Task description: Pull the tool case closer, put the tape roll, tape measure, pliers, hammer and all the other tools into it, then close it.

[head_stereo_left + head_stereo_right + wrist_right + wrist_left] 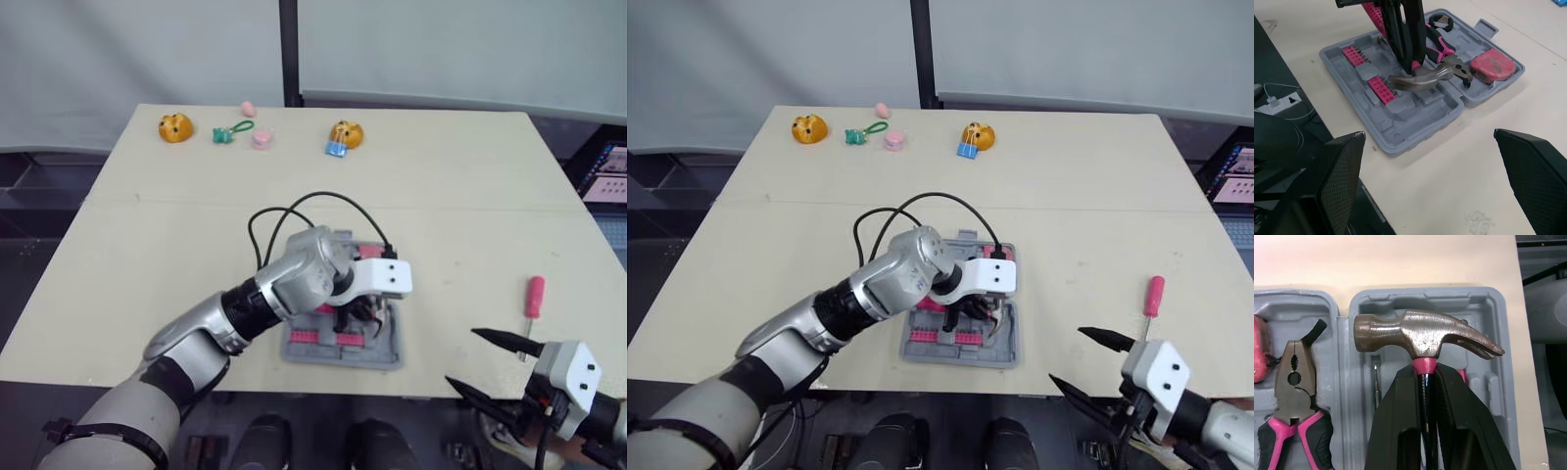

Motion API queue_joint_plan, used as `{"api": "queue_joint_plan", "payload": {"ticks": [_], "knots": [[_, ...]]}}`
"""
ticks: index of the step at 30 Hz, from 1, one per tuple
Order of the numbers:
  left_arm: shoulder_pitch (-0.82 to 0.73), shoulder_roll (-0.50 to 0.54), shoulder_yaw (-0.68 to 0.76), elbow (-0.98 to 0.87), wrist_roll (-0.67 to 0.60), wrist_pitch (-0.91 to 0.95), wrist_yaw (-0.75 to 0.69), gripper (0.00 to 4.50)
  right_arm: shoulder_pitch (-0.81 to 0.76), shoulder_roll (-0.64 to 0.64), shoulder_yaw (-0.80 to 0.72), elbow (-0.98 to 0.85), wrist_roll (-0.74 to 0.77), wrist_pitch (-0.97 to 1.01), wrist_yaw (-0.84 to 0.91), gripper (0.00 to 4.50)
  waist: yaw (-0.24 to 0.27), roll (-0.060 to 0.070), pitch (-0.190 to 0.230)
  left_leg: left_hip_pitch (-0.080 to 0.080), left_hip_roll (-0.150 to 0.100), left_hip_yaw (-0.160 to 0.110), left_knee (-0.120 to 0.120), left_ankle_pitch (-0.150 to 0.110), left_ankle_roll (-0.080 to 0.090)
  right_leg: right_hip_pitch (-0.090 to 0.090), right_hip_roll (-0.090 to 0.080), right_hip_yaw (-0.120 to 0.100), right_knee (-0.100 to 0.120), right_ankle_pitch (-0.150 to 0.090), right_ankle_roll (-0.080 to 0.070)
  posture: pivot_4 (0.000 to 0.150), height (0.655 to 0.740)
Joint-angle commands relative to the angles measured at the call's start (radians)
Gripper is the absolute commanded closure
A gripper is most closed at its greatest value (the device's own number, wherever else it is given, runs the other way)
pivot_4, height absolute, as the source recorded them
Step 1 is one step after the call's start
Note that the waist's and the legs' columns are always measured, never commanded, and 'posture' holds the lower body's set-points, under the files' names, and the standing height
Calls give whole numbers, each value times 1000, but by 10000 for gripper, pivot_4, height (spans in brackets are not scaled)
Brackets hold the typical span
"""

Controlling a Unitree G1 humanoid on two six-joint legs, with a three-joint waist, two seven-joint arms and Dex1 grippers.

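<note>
Left pincer (1424, 374) is pinching the hammer (1425, 335) at the neck, head just past its tips, case (1484, 308) right beneath; stiff, head-heavy, likely twisting unless gripped this near the head; right pincer (462, 357) is hanging spread.

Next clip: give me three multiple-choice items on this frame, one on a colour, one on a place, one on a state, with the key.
1. What colour is the tool case?
A) grey B) blue C) yellow
2. Where does the screwdriver lie?
A) inside the tool case B) on the table, to the right of the tool case C) on the floor
3. What does the left gripper hold?
A) nothing B) a toy C) the hammer

Key: 1 A, the open moulded shell is grey. 2 B, it lies on bare table apart from the case. 3 C, the jaws are clamped on the hammer's neck just under the head.
</note>
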Motion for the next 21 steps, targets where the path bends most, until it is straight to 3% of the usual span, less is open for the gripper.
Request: {"api": "queue_joint_plan", "payload": {"ticks": [1,21], "knots": [[10,-19,2,2,-8,-4,31,44377,30,12,-38,-33,14,-35,22,0,3,0,0,0,0,0,0,0,0,0,0,0,0,0,0,1500,6677],[24,-118,-22,143,-8,-61,100,44377,112,54,-58,-50,-5,-74,9,0,10,1,-1,0,0,0,0,0,0,0,0,0,-1,0,0,1500,6677]]}}
